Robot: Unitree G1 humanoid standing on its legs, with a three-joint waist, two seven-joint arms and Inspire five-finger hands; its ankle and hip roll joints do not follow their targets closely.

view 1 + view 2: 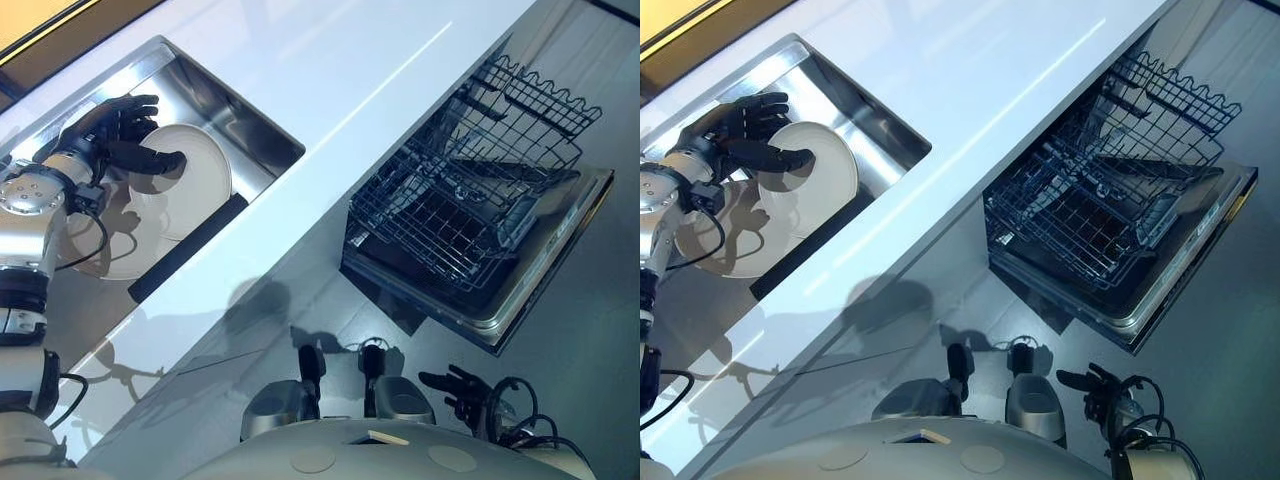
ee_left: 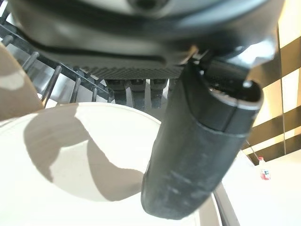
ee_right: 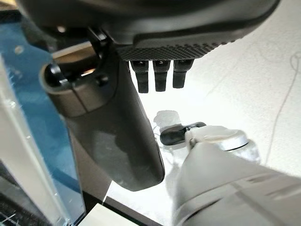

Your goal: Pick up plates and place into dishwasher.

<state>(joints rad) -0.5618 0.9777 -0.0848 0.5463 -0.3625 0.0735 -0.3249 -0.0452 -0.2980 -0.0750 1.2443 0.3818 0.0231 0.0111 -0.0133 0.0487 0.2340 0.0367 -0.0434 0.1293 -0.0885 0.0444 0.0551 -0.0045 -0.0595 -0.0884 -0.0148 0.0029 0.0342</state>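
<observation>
A white plate [image 1: 195, 185] stands tilted in the steel sink [image 1: 245, 115] at the counter's left. My left hand [image 1: 108, 125] is open at its upper edge, thumb [image 2: 197, 155] lying across the plate's face [image 2: 70, 165] and fingers behind the rim. A second white plate [image 1: 715, 240] lies flatter beneath it. The dishwasher [image 1: 545, 265] stands open at the right, with its dark wire rack [image 1: 465, 195] pulled out and bare. My right hand [image 1: 458, 388] hangs low over the floor, near the corner of the lowered door, fingers [image 3: 157, 75] relaxed and holding nothing.
A white counter [image 1: 350, 70] runs between the sink and the dishwasher. A black strip [image 1: 185, 250] lies along the sink's near wall. Thin rods of a dish rack [image 2: 51, 82] show behind the tilted plate. Grey floor lies past the lowered door.
</observation>
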